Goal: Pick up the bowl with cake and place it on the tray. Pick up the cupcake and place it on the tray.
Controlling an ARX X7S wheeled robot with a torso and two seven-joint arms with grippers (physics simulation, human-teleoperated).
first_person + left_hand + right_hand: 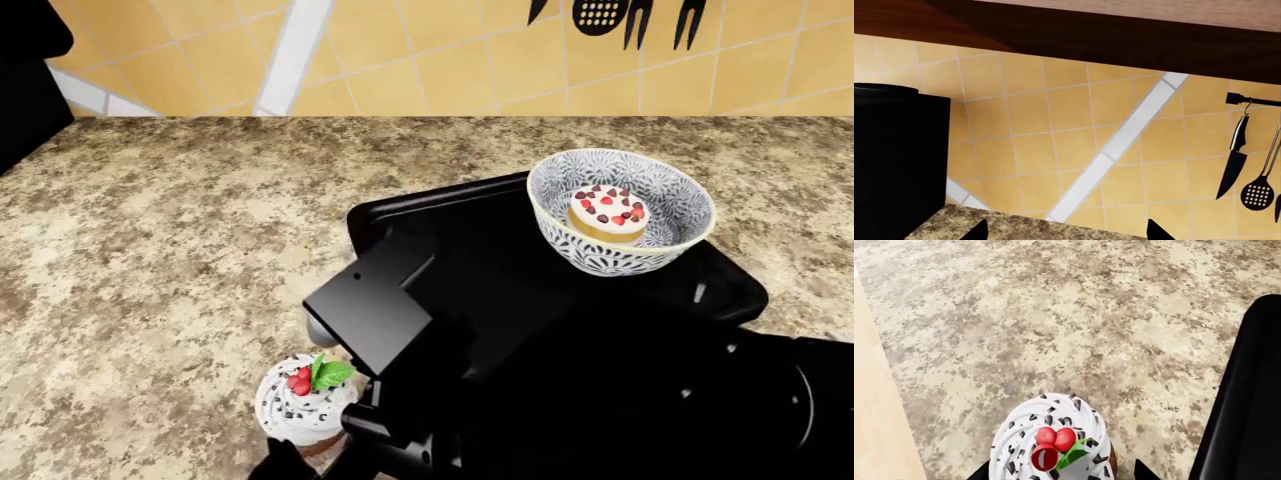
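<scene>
The blue-patterned bowl [621, 212] stands upright on the black tray [441, 220], at its far right corner, with the berry-topped cake [607, 212] inside it. The cupcake [304, 400] sits on the counter near the front edge, left of the tray. In the right wrist view the cupcake [1051, 440] lies between the two dark fingertips of my right gripper [1062, 472]. That gripper is open, with a small gap on one side. My left gripper [1067, 232] is open and holds nothing. It faces the tiled wall, above the counter's back edge.
A tall black appliance [897, 160] stands on the speckled counter [174, 250] at the back left. A knife [1234, 160] and a slotted spatula [1259, 187] hang from a wall rail. A wooden cabinet [1107, 35] is overhead. My right arm [534, 380] covers the tray's near part.
</scene>
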